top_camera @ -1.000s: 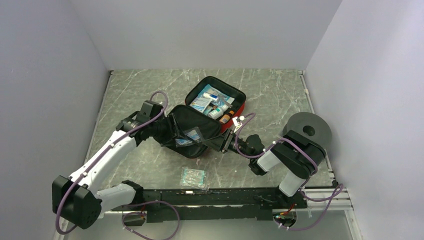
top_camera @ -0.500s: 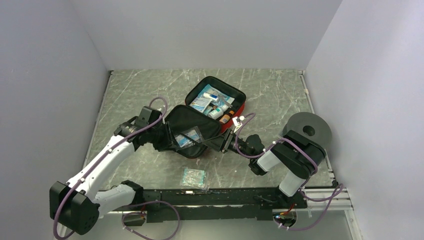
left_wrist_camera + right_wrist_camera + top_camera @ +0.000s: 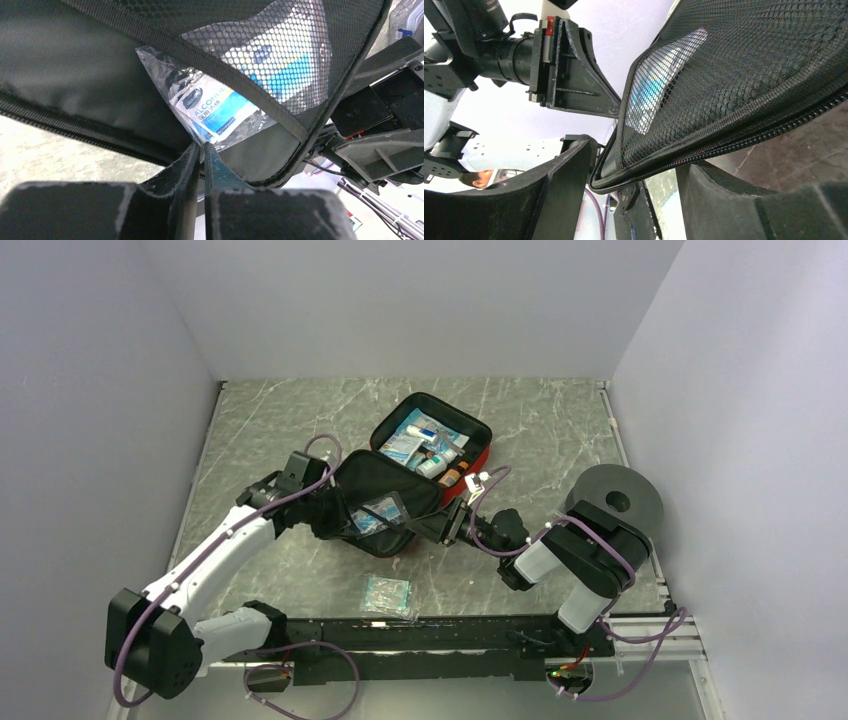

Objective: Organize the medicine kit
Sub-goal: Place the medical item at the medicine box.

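One medicine kit (image 3: 375,476) lies open mid-worktop (image 3: 280,420), its lid flopped toward the arms, and two grippers are on that lid. The left gripper (image 3: 202,147) is pinched tight on the corner of one alcohol packet (image 3: 215,112) at the mouth of the mesh pocket (image 3: 280,55). The right gripper (image 3: 636,160) has its fingers apart, straddling the lid's zipper edge. One loose sachet (image 3: 387,594) lies near the front and one grey disc (image 3: 640,500) sits on the right.

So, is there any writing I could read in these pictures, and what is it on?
"ALCOHOL": on the blue-and-white sachet pinched by the left gripper.
"医用酒精" (medical alcohol): on the same sachet.
Oval logo on that sachet: too blurred to read.
Boxes inside the medicine kit: print too small to read.
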Action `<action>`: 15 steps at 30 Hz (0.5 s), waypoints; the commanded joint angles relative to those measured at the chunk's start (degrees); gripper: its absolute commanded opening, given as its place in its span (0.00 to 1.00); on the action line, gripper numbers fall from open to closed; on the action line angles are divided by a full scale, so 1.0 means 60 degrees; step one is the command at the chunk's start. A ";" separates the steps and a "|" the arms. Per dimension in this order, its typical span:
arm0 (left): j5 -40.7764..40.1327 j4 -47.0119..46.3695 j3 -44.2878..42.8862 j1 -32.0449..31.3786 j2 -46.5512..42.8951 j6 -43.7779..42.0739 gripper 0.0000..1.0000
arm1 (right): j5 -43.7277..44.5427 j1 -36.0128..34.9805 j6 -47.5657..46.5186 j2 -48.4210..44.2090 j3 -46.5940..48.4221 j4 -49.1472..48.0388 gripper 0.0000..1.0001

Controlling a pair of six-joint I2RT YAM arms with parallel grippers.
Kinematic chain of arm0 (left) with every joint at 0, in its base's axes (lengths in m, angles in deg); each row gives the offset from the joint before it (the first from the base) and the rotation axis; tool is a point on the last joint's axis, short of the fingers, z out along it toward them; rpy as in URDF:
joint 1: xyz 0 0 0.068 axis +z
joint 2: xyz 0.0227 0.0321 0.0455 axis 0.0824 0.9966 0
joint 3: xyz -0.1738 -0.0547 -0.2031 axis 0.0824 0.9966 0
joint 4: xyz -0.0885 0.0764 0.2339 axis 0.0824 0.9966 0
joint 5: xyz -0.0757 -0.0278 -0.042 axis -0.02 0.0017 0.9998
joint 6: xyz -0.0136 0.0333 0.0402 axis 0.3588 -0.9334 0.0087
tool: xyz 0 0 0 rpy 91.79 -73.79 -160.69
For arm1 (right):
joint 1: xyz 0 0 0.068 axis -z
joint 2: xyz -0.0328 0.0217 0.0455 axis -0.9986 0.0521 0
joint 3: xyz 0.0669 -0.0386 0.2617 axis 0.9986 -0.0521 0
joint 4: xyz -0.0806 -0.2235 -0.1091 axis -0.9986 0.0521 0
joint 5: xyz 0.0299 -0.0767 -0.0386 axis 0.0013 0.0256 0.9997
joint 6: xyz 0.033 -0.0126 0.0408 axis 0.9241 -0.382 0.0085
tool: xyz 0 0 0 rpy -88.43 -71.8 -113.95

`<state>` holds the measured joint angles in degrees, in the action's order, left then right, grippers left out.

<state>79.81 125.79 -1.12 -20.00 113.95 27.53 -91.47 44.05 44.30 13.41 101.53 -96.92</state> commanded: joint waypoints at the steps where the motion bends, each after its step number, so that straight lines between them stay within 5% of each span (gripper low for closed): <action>1: 0.0428 -0.0799 -0.0155 -0.0037 0.0326 0.0041 0.12 | 0.0083 0.0015 -0.0098 -0.0342 0.0096 -0.2405 0.65; 15: 0.1220 -0.2104 -0.0626 -0.0506 0.1303 0.0597 0.07 | 0.0110 0.0012 -0.0091 -0.0266 0.0144 -0.2401 0.65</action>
<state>84.93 117.57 -1.60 -21.55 120.24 29.50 -91.45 44.05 44.30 13.41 101.53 -96.92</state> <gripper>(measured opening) 0.080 0.646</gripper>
